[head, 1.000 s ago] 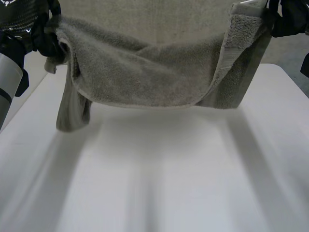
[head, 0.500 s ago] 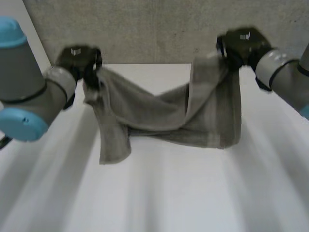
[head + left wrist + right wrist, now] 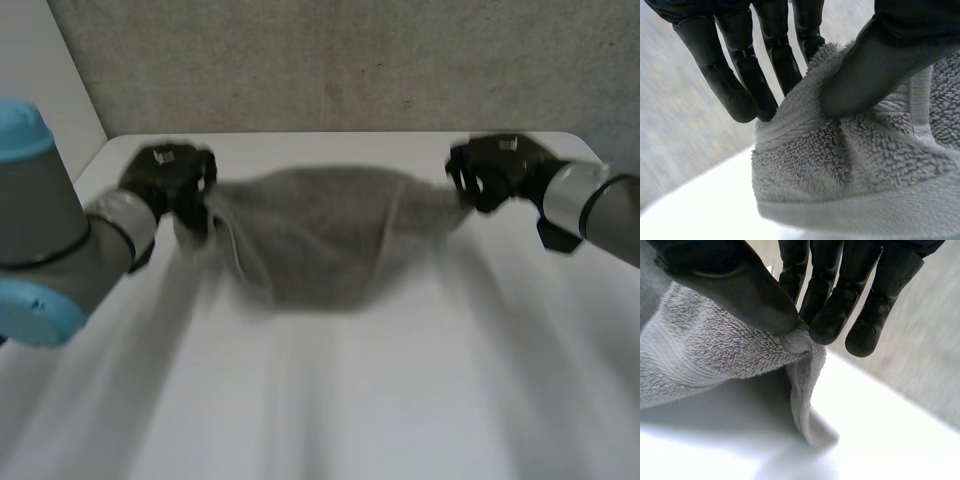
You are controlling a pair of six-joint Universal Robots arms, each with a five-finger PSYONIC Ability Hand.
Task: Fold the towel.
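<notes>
1. Left robot hand (image 3: 172, 180): thumb and fingers pinch 1 end of the towel (image 3: 310, 240).
2. Right robot hand (image 3: 490, 170): thumb and fingers pinch the opposite end.
3. Towel position: stretched between both robot hands over the far part of the tabletop (image 3: 400, 400), middle sagging low.
4. Progress: judged early. No finished fold lies flat. Remaining: lay down, fold, release.

Grey terry towel (image 3: 320, 240), stretched sideways, sagging over white table (image 3: 330, 400)
</notes>
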